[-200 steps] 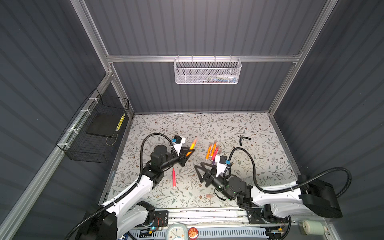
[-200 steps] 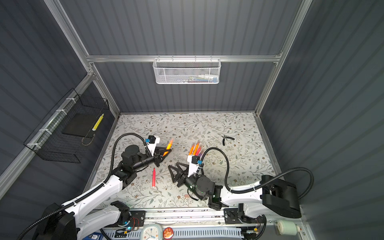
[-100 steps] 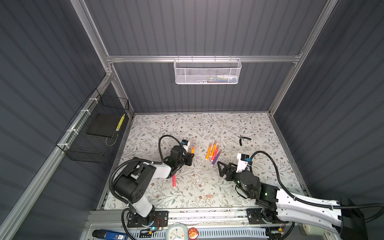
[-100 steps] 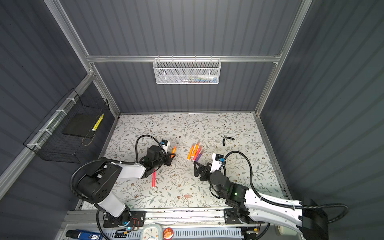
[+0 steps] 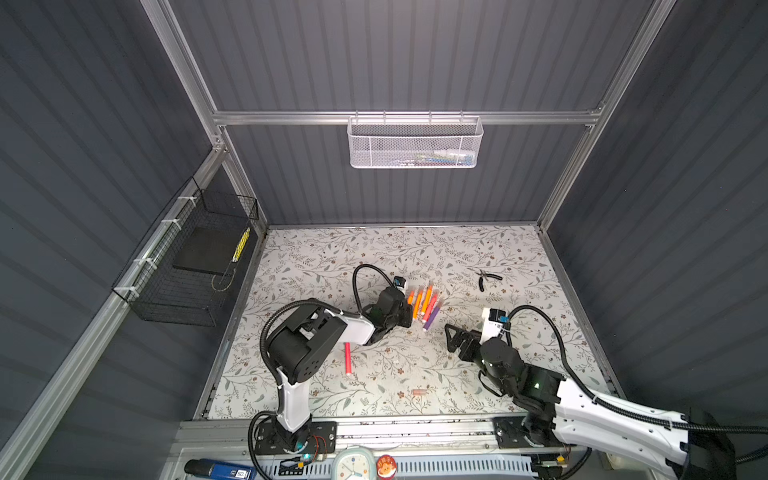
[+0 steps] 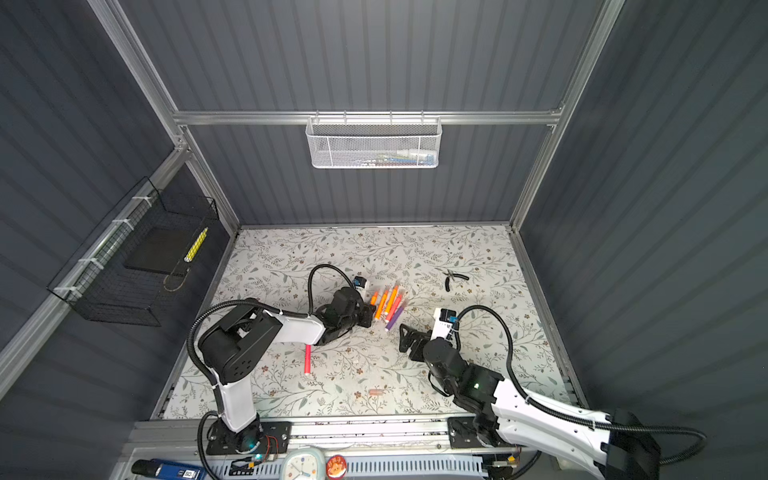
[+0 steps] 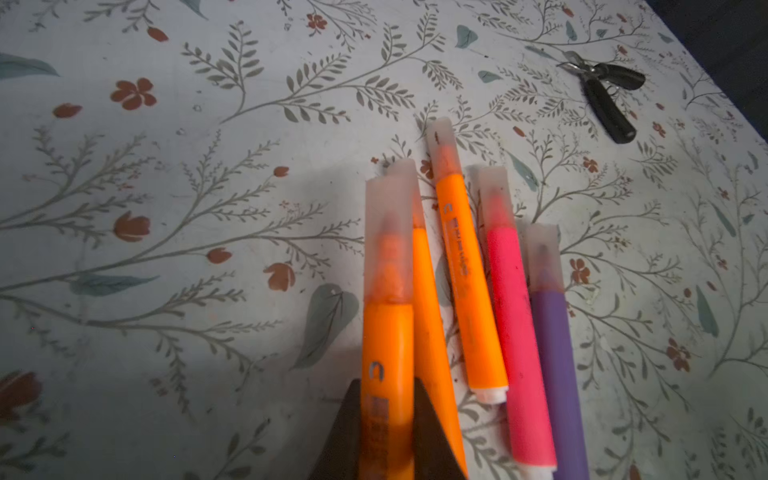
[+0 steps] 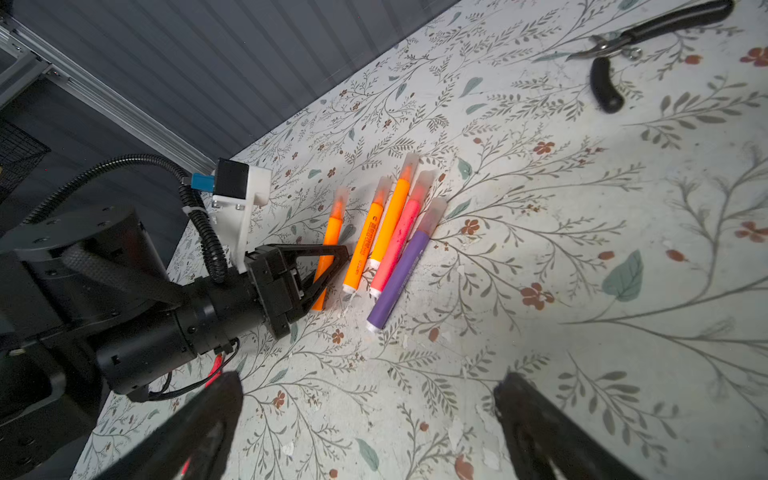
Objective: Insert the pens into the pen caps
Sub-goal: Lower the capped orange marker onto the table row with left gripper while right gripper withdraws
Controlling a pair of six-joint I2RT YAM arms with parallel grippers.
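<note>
In both top views, the left gripper [image 5: 406,318] sits at the 9 o'clock edge of a row of capped pens [image 5: 424,303] mid-table [image 5: 519,257]. A lone red pen [image 5: 347,358] lies at 8 o'clock from the row, and a loose cap [image 5: 419,391] at 6 o'clock. The right gripper [image 5: 451,338] is at 5 o'clock, jaws apart.

Left wrist view: the gripper is clamped on an orange pen [image 7: 388,332], cap on.

Right wrist view: the right gripper's fingers [image 8: 199,424] are spread wide. Four capped pens lie beside the held one.
</note>
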